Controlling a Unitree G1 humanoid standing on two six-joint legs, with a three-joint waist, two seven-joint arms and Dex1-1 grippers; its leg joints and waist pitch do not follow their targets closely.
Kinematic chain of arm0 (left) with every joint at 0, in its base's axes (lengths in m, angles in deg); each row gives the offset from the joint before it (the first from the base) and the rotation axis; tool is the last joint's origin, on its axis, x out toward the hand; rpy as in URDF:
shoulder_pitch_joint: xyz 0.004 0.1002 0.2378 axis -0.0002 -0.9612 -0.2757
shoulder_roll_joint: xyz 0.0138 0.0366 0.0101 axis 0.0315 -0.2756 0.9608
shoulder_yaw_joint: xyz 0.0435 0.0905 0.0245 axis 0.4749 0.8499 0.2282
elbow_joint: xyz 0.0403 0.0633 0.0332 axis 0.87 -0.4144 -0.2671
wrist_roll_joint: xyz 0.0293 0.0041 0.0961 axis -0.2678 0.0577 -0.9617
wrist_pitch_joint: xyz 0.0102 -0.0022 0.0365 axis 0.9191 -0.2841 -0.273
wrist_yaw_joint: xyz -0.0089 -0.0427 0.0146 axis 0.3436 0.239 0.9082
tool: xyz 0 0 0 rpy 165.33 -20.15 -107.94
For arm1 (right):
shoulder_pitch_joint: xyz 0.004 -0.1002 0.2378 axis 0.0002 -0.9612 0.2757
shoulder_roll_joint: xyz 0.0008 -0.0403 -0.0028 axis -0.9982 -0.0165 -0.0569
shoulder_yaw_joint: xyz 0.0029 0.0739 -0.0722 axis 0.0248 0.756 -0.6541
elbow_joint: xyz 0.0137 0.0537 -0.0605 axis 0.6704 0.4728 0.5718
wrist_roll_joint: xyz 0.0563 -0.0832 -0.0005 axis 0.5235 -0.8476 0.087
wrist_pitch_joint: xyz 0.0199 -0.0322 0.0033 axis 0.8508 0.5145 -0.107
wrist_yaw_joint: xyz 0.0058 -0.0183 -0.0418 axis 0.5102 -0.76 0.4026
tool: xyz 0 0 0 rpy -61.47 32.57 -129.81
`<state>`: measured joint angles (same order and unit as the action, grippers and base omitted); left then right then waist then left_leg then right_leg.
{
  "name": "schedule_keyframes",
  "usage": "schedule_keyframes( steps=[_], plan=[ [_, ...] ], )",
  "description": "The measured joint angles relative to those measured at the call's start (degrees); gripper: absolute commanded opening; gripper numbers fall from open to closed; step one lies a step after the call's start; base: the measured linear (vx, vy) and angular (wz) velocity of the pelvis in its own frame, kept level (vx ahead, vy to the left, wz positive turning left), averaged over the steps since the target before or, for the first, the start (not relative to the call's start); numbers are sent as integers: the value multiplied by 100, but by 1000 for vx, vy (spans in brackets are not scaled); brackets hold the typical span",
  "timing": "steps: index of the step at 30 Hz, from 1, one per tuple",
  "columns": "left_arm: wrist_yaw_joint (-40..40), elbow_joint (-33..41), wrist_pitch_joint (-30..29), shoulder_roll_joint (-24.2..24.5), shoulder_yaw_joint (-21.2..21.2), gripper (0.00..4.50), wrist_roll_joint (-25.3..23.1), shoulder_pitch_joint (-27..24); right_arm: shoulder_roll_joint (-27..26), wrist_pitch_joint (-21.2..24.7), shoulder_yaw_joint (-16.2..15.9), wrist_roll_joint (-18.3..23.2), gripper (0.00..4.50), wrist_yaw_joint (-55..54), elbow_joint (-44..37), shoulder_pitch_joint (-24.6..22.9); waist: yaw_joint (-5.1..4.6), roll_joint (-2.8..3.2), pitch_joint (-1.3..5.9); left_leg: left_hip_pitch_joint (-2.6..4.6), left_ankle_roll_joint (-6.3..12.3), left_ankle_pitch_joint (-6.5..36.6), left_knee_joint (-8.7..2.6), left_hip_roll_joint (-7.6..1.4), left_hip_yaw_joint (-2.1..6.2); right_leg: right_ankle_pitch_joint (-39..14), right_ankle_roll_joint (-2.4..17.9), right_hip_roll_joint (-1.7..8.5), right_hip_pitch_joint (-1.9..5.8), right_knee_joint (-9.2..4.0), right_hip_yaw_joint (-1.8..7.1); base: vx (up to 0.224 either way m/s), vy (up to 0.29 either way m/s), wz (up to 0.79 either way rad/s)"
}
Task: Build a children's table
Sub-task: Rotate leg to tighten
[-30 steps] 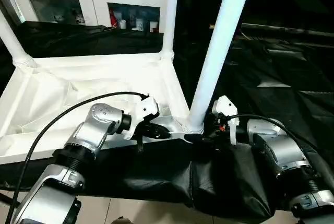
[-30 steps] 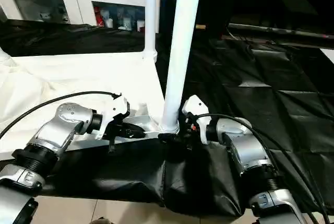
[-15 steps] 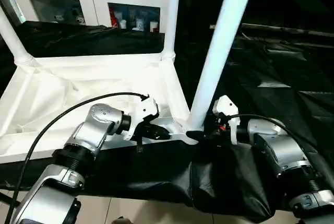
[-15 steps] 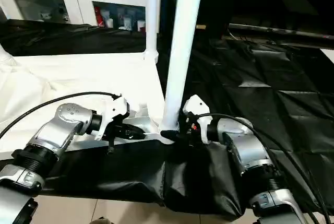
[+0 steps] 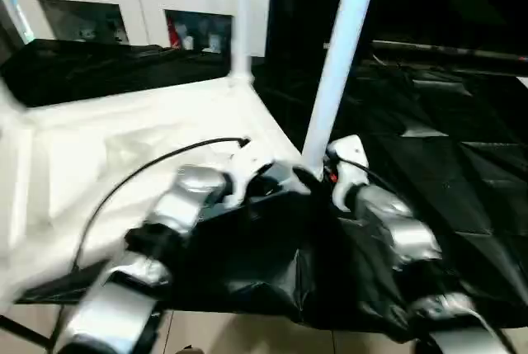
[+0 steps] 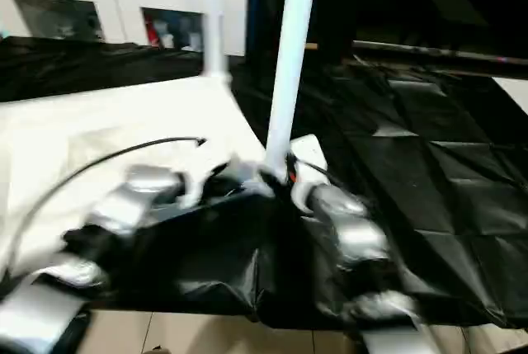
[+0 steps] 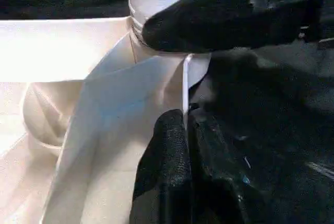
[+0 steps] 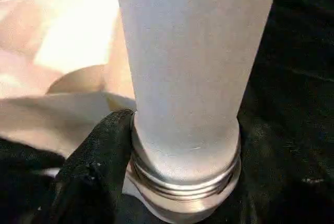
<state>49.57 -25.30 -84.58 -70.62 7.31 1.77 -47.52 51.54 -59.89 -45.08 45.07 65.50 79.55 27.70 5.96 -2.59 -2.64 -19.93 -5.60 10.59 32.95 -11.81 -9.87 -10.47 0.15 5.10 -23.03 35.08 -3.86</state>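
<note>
The white tabletop (image 5: 99, 139) lies upside down on the left. A far leg (image 5: 242, 16) and a near leg (image 5: 340, 65) stand upright in its right-hand corner sockets. My left gripper (image 7: 186, 125) is shut on the tabletop's thin rim, right beside the near corner. My right gripper (image 5: 312, 177) is at the near leg's base. One of its fingers (image 8: 99, 166) presses against the threaded collar of that leg (image 8: 188, 62), and a finger (image 7: 229, 15) crosses the leg's foot in the left wrist view.
A white cabinet with glass doors (image 5: 124, 16) stands behind the tabletop. Crumpled black cloth (image 5: 429, 139) covers the surface to the right and hangs over the front edge. Pale floor tiles (image 5: 231, 337) show below.
My right gripper's fingers have closed in on the near leg's base. The head views have shifted and blurred. My left gripper has kept its hold on the rim.
</note>
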Motion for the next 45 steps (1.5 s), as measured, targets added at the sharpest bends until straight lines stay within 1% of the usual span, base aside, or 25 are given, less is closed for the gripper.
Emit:
schedule_keyframes(
  steps=[1,3,5,6,9,12,13,15,16,17,19,22,24,25,28,31,32,33,35,36,37,39,40,45],
  plan=[
    [-48,-22,7,-26,-1,0,-24,9,-35,-41,30,-3,310,-56,39,9,3,0,1,0,0,0,0,0,1,0,0,0,0,-1,0,0,0,0],
    [-52,-47,24,-38,-1,0,-28,13,-48,-76,54,-9,344,-60,79,19,0,4,6,0,0,0,2,2,0,2,2,0,3,-5,2,0,0,0],
    [-45,-57,38,-39,-1,0,-30,14,-68,-77,53,-7,344,-58,90,25,-3,4,6,0,0,0,2,3,0,3,2,1,4,-7,2,0,0,0],
    [-45,-67,48,-39,-1,0,-30,17,-78,-81,52,-7,357,-54,90,25,-4,5,6,0,0,0,2,3,0,4,2,1,4,-7,2,0,0,0],
    [43,-74,114,-5,1,0,-29,18,66,-131,-5,-52,357,231,82,19,-3,6,5,-4,0,0,1,3,0,3,1,1,2,-8,2,0,0,0],
    [422,-32,185,105,26,0,-7,14,555,-110,-186,5,357,1144,-201,-175,27,9,3,-7,1,0,-4,1,0,8,10,1,0,-9,1,0,0,0],
    [647,-3,239,205,55,0,13,9,780,-116,-289,21,357,1566,-330,-259,39,18,4,-6,1,0,-5,0,0,4,7,-1,-1,-8,1,0,0,0],
    [1028,76,312,376,73,0,64,-31,1034,-115,-420,50,357,2086,-526,-362,46,25,4,-12,2,1,-8,-1,-1,-2,8,-2,-7,-8,0,0,0,0],
    [1358,195,402,535,112,0,153,-120,1249,-123,-541,92,357,2486,-700,-456,36,25,3,-14,6,5,-11,-1,-3,-7,11,-2,-10,-10,1,0,0,0],
    [1574,276,448,636,121,0,211,-187,1351,-125,-611,112,357,2732,-754,-488,24,26,4,-13,10,7,-11,-1,-5,-12,13,-2,-10,-10,1,0,0,0],
    [2034,445,447,799,169,0,325,-287,1579,-118,-739,168,357,3207,-947,-586,39,29,1,-14,11,8,-15,-1,-6,-19,19,-2,-13,-10,-1,0,0,0],
    [2505,602,447,926,219,0,442,-384,1712,-49,-835,295,357,3686,-1123,-647,67,38,-5,-12,11,7,-16,-2,-8,-19,20,0,-13,-8,-2,0,0,0],
    [2667,642,447,952,265,0,469,-405,1762,-32,-893,336,357,3874,-1200,-651,86,40,-6,-9,11,5,-10,-2,-9,-18,21,4,-13,-5,-4,0,0,0],
    [2803,665,447,1032,280,0,498,-416,1895,-8,-956,363,357,4089,-1300,-672,92,42,-7,-9,11,5,-4,-2,-10,-18,21,6,-13,-3,-5,0,0,0],
    [3010,692,445,1139,284,0,556,-451,2054,31,-975,480,357,4449,-1419,-682,84,39,-8,-10,11,5,0,-3,-10,-17,22,6,-10,-1,-5,0,0,0],
    [3125,762,423,1214,285,0,601,-495,2081,101,-1052,496,357,4602,-1455,-682,79,40,-9,-12,11,5,-2,-5,-9,-17,21,5,-11,1,-8,0,0,0],
    [3144,766,422,1225,285,0,608,-499,2080,101,-1076,495,341,4603,-1455,-681,81,40,-9,-12,11,5,-2,-5,-9,-18,21,5,-11,1,-9,0,0,0],
    [3160,768,422,1231,285,0,612,-501,2076,101,-1081,494,341,4602,-1455,-681,82,40,-9,-11,11,5,-2,-5,-9,-18,21,5,-12,0,-9,0,0,0],
    [3190,787,413,1247,285,0,617,-510,2069,101,-1081,491,318,4593,-1455,-679,80,39,-8,-12,11,6,-2,-5,-9,-17,21,6,-12,-2,-9,0,0,0],
    [3194,791,411,1254,285,0,624,-514,2062,101,-1081,491,318,4590,-1454,-679,79,39,-9,-11,11,6,-2,-5,-9,-17,21,6,-12,-2,-9,0,0,0],
    [3197,791,410,1257,284,0,629,-516,2054,105,-1081,488,299,4575,-1454,-679,78,39,-8,-12,11,5,-2,-5,-9,-17,21,5,-12,-2,-9,0,0,0],
    [3200,791,409,1262,284,0,634,-519,2054,112,-1080,488,292,4569,-1454,-679,79,39,-8,-12,11,5,-2,-5,-9,-17,21,5,-12,0,-10,0,0,0],
    [3200,791,408,1264,285,0,637,-519,2052,114,-1080,491,277,4569,-1454,-679,78,39,-9,-12,11,5,-2,-5,-9,-17,21,5,-12,0,-9,0,0,0],
    [3193,791,405,1260,284,0,639,-519,2050,119,-1080,496,268,4567,-1454,-679,75,39,-8,-12,11,5,-2,-5,-9,-17,21,5,-12,-1,-9,0,0,0]
  ],
)
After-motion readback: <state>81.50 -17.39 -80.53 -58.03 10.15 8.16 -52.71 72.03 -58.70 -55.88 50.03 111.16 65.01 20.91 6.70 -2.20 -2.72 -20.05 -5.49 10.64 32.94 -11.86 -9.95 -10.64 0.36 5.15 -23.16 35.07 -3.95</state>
